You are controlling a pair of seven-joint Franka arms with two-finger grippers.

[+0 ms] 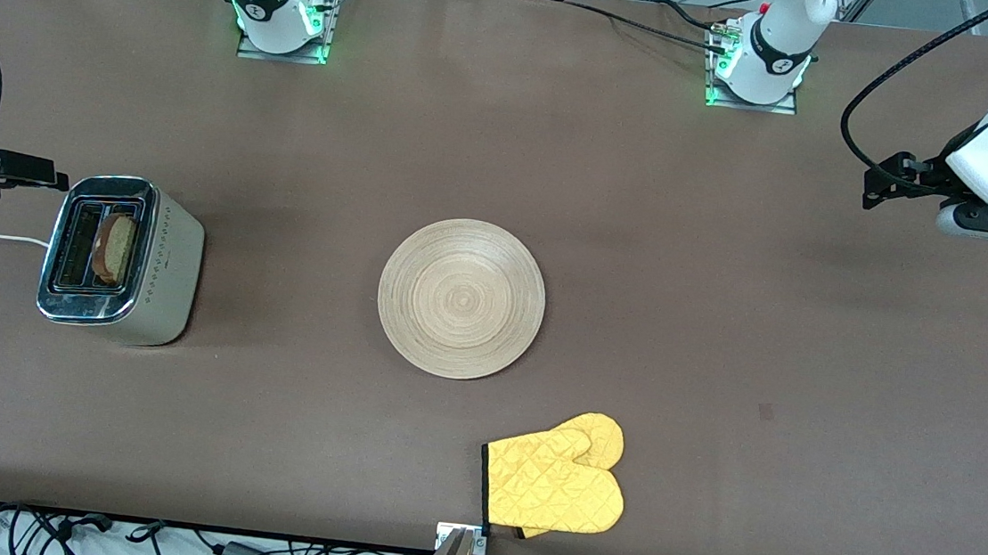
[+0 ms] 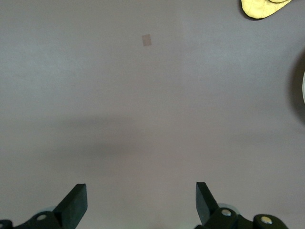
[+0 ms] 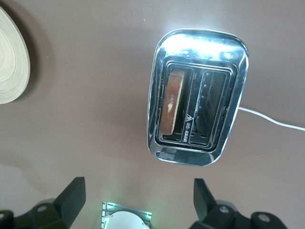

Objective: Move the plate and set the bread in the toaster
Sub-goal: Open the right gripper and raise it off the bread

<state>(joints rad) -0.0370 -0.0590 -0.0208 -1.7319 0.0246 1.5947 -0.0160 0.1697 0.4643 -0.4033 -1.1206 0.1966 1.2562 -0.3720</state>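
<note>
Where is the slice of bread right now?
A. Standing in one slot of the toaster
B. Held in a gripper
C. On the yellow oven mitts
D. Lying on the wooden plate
A: the bread stands in one slot of the toaster, while the plate is bare and both grippers are open and hold nothing.

Lay flat mid-table, the round pale-wood plate point(image 1: 461, 298); stood on edge in one slot of the chrome-topped toaster point(image 1: 122, 258) near the right arm's end, the brown-crusted bread point(image 1: 114, 248).
</note>
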